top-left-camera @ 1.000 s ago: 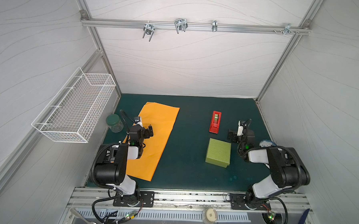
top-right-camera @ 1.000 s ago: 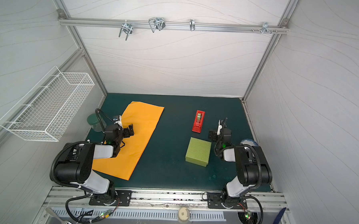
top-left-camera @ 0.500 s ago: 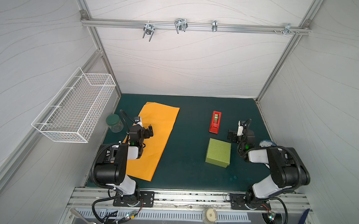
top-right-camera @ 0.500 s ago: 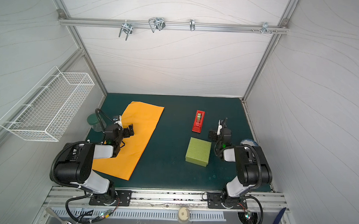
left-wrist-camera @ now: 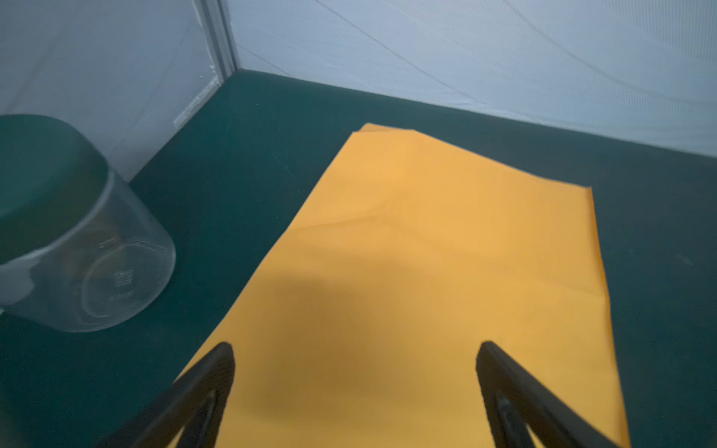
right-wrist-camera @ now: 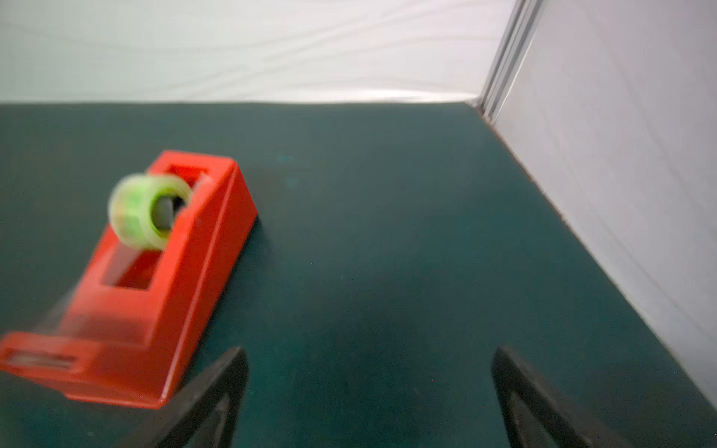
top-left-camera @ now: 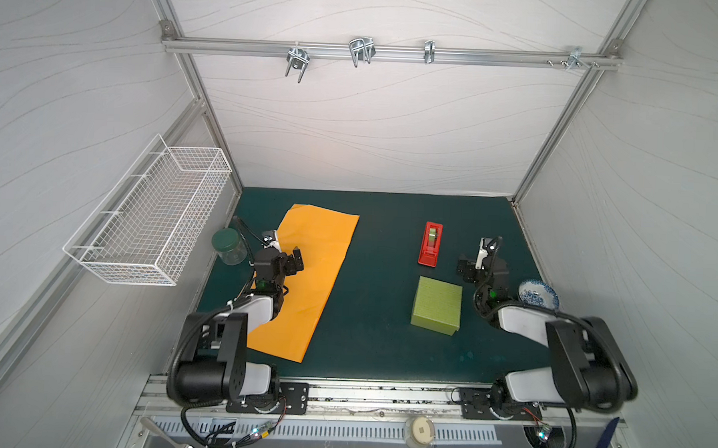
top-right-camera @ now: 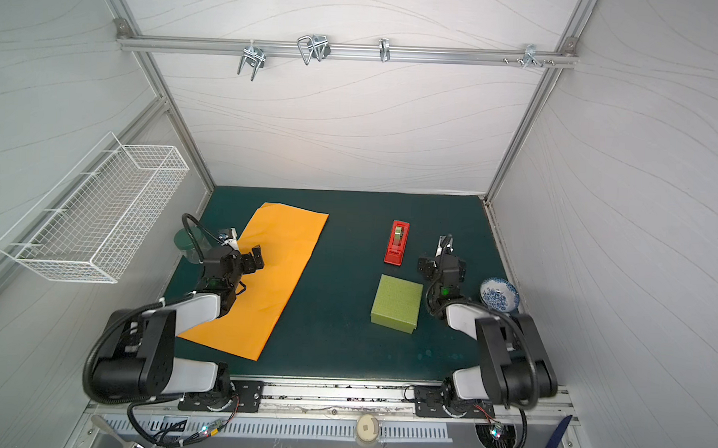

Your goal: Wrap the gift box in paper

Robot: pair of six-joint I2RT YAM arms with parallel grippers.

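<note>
The olive-green gift box (top-left-camera: pixel 437 305) (top-right-camera: pixel 397 303) lies flat on the dark green mat, right of centre. On the left of the mat the orange paper (top-left-camera: pixel 313 273) (top-right-camera: pixel 280 267) (left-wrist-camera: pixel 446 252) lies spread out, with faint creases. My left gripper (top-left-camera: pixel 283 255) (top-right-camera: pixel 243 253) (left-wrist-camera: pixel 355 349) hovers low over the paper's left part, open and empty. My right gripper (top-left-camera: pixel 482 263) (top-right-camera: pixel 443 262) (right-wrist-camera: pixel 370 355) stands open over bare mat, just behind and to the right of the box. It holds nothing.
A red tape dispenser (top-left-camera: pixel 430 243) (top-right-camera: pixel 397 243) (right-wrist-camera: pixel 155 279) sits behind the box, left of my right gripper. A glass jar with a green lid (top-left-camera: pixel 228 246) (left-wrist-camera: pixel 70 232) stands at the mat's left edge. A blue-patterned bowl (top-left-camera: pixel 537 294) sits at the right edge. A wire basket (top-left-camera: pixel 153 220) hangs on the left wall.
</note>
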